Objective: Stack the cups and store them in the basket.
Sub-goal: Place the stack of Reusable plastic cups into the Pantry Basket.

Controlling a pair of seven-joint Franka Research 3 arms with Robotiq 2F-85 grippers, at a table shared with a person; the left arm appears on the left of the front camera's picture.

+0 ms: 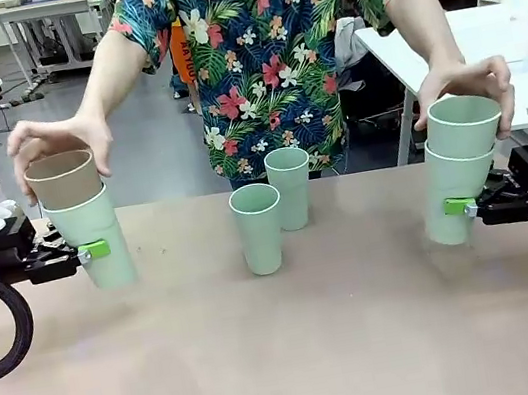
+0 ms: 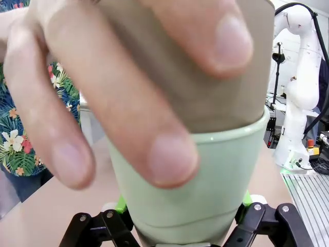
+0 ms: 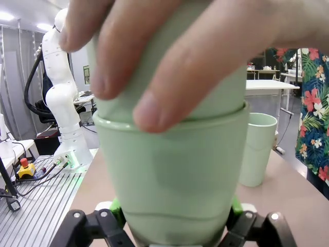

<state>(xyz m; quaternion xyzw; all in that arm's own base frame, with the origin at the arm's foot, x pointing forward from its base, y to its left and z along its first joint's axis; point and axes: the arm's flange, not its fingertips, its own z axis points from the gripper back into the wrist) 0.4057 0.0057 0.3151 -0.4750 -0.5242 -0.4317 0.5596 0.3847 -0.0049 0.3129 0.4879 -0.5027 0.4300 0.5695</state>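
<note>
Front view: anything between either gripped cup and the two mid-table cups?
Nothing visible: bare table separates the left cup in the left gripper and right cup in the right gripper from both standing cups.

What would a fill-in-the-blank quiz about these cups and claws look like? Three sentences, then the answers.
1. The person's hand holds the upper cup in the mint cup gripped by the left claw; that upper cup is ____.
2. Between the claws, ____ free mint cups stand on the table.
3. The right claw grips the lower cup of a mint pair; the front view shows ____ cups in all.
Missing words: brown; two; six.
</note>
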